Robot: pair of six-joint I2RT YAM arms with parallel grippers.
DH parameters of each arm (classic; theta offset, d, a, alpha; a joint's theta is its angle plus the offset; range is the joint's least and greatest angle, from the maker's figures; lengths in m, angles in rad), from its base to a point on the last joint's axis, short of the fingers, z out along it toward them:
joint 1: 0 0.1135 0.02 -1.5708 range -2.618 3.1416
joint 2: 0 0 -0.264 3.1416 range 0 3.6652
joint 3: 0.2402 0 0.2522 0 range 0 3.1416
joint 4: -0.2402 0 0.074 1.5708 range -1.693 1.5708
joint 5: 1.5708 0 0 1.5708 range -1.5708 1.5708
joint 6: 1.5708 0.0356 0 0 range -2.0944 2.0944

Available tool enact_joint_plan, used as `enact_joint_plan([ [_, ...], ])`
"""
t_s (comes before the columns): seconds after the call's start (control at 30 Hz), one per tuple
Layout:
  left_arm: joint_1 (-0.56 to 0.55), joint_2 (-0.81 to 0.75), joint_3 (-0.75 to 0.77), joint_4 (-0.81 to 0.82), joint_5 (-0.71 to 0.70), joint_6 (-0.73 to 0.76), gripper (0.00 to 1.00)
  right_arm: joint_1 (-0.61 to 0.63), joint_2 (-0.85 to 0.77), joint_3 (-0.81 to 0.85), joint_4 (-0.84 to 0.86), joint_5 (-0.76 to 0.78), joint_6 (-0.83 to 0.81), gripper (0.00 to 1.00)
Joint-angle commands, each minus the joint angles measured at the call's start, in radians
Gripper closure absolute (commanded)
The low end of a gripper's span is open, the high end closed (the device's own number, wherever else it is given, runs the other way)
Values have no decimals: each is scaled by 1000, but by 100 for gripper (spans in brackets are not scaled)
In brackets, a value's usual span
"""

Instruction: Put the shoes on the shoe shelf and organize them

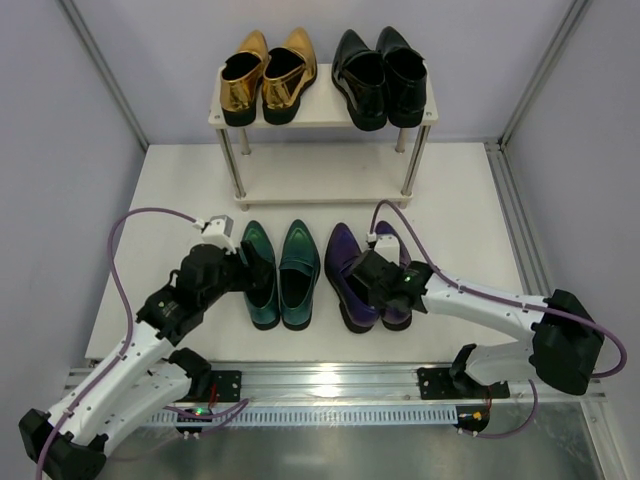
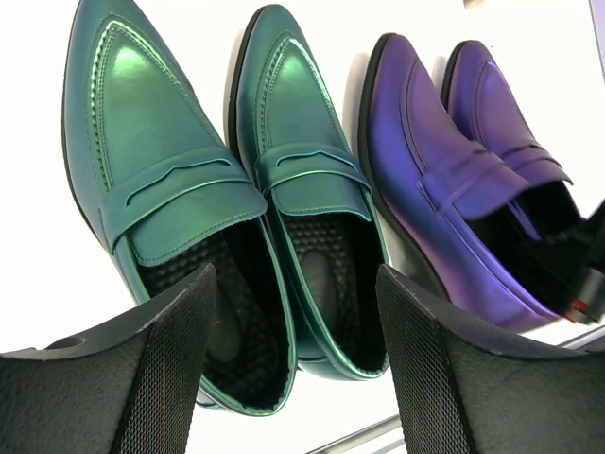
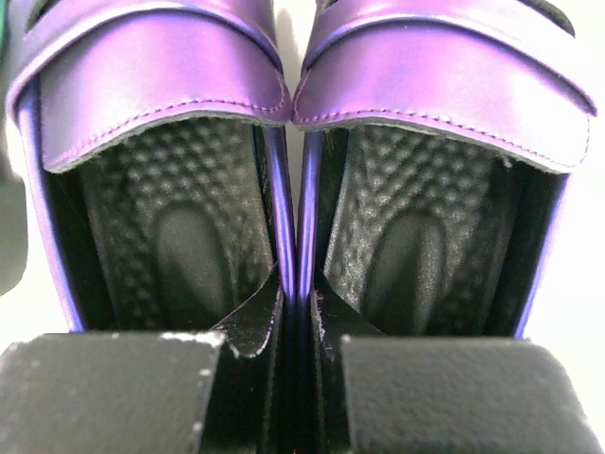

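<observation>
Toes of purple pair (image 3: 161, 95) point at shoe shelf (image 1: 320, 185) ahead; inner walls pinched together in my right gripper (image 3: 295, 326). My left gripper (image 2: 295, 284) gapes wide over teal pair (image 2: 170, 189) heels, nothing held.

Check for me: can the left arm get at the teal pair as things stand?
Probably yes. The left gripper hangs open over the heels of the teal pair, nothing between them; the right gripper grips the purple pair alongside, out of the way.

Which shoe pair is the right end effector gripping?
The purple pair: the right end effector pinches its two inner walls together, one finger inside each shoe.
</observation>
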Motion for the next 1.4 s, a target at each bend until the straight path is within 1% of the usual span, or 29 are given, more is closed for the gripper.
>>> enact_joint_plan([
  [0.0,-3,5,42,10,3,13,32,18,-111,170,-37,87,-97,96],
  [0.03,-3,6,45,7,2,14,32,23,-119,213,-66,92,-108,96],
  [0.17,-4,2,59,-9,-6,19,33,52,-162,287,-102,113,-151,96],
  [0.23,-3,-8,59,-15,-14,19,33,53,-187,297,-91,150,-176,96],
  [0.33,-3,-9,58,-19,-21,20,33,52,-185,308,-30,200,-214,96],
  [0.47,-3,-11,62,-30,-15,16,34,53,-130,326,137,323,-290,96],
  [0.6,-3,-32,64,-52,-21,10,34,38,-36,362,301,386,-399,96],
  [0.63,-3,-40,62,-56,-26,10,34,29,-21,374,367,388,-422,96],
  [0.73,-3,-72,62,-84,-38,8,34,-19,51,409,464,377,-495,96],
  [0.77,-3,-87,59,-90,-41,7,34,-55,83,420,476,369,-502,96],
  [0.8,-3,-95,59,-99,-43,5,34,-78,99,437,487,324,-501,96],
  [0.87,-3,-113,59,-110,-43,0,34,-138,120,440,544,279,-501,96],
  [1.1,-3,-152,38,-114,-12,-24,34,-262,256,495,694,132,-542,96],
  [1.23,-3,-167,38,-127,-12,-27,34,-315,315,544,723,49,-555,96],
  [1.37,-3,-186,39,-145,-23,-29,34,-341,353,580,745,-38,-559,96],
])
